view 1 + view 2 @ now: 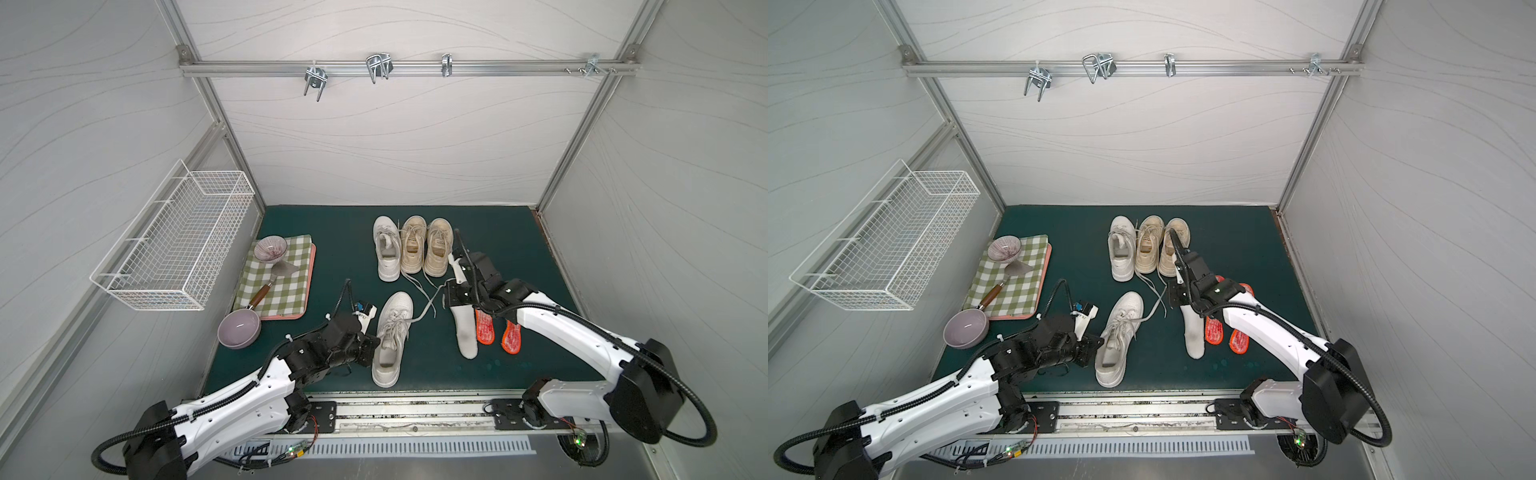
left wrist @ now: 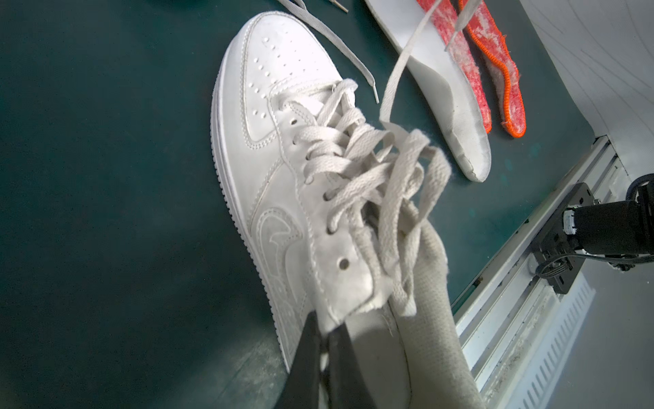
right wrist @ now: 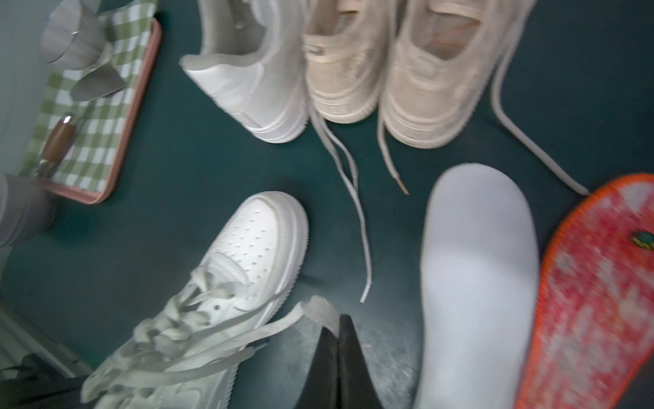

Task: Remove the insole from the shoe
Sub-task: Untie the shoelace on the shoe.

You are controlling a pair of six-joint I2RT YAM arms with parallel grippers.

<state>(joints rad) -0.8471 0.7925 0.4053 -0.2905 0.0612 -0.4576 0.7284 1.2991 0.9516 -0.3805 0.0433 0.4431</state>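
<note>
The white shoe (image 1: 394, 328) lies near the front of the table (image 1: 345, 249), toe toward the back wall. We judge its insole (image 1: 387, 360) sits inside, pale in the heel opening. Our left fingers (image 2: 308, 354) are pinched shut on the shoe's upper edge by the top eyelet. Our right fingers (image 3: 350, 354) are closed on the end of a lace (image 3: 279, 320), stretched out from the shoe. To do this well, we pin the shoe with the left and pull the lace along its own line, slackening the crossings so the throat opens wide. We keep clear of the loose white insole (image 1: 464, 328) and orange insoles (image 1: 484, 330) just beside it.
</note>
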